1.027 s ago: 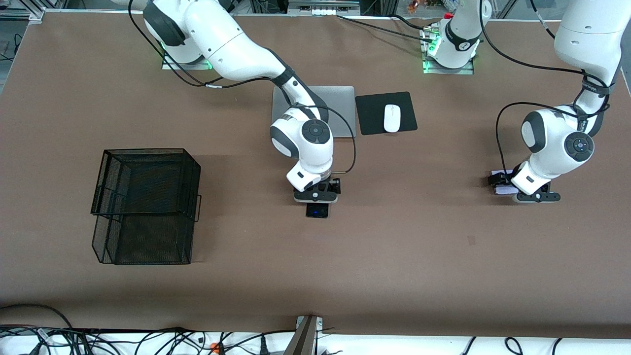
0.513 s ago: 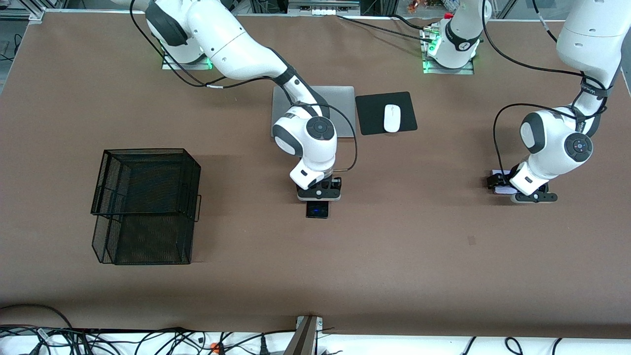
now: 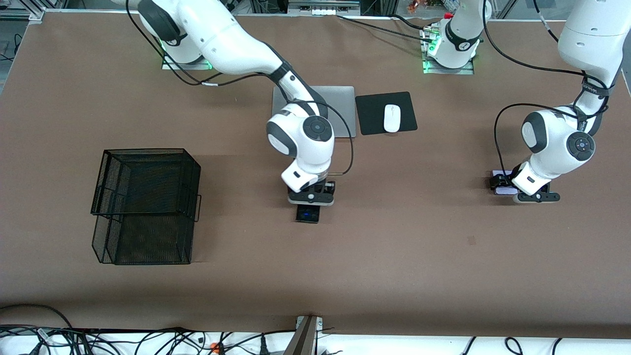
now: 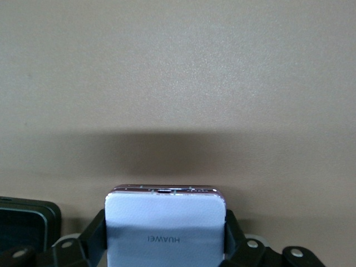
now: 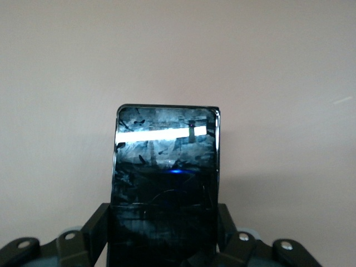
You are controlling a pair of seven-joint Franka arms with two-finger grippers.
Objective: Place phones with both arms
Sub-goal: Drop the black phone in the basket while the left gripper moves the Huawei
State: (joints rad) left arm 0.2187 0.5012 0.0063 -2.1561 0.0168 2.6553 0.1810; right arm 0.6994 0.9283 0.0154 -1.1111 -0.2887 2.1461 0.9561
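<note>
1. A black wire basket (image 3: 146,205) stands on the brown table (image 3: 419,276) toward the right arm's end, nearest the front camera.
2. At mid-table, the right gripper (image 3: 310,197) clamps the small black phone (image 3: 307,215) by its edges; its glossy screen (image 5: 165,183) juts out past the fingers (image 5: 92,233).
3. Toward the left arm's end, the left gripper (image 3: 535,196) pinches the pale lilac phone (image 3: 503,182), branded face (image 4: 164,228) up, low over the tabletop.
4. Farther back lie a grey laptop (image 3: 340,106) and a white mouse (image 3: 392,118) on a black mousepad (image 3: 369,113).
</note>
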